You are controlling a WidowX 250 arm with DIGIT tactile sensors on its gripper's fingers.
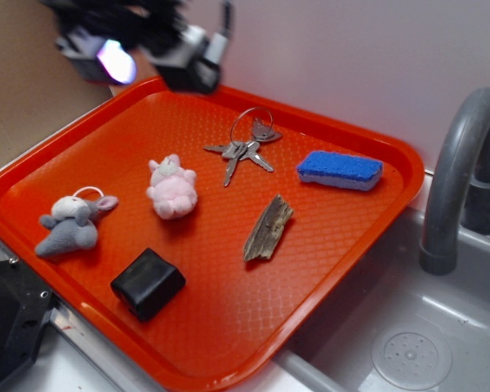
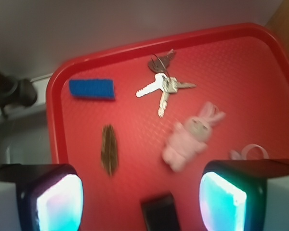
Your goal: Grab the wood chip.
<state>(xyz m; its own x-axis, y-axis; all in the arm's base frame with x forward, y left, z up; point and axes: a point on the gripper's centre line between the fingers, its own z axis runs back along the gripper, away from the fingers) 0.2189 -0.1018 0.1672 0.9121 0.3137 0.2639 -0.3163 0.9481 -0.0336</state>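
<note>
The wood chip (image 1: 268, 229) is a flat grey-brown sliver lying on the red tray (image 1: 359, 245), right of centre; the wrist view shows the wood chip (image 2: 109, 149) left of centre, lengthwise. My gripper (image 1: 143, 51) hovers blurred high above the tray's far left corner, well away from the chip. In the wrist view my gripper (image 2: 141, 202) is open, its two glowing pads (image 2: 60, 202) wide apart with nothing between them but the tray far below.
Also on the tray: a bunch of keys (image 1: 243, 147), a blue sponge (image 1: 340, 170), a pink plush bunny (image 1: 171, 188), a grey plush animal (image 1: 71, 224) and a black rounded block (image 1: 147, 282). A grey sink and faucet (image 1: 461, 180) stand at right.
</note>
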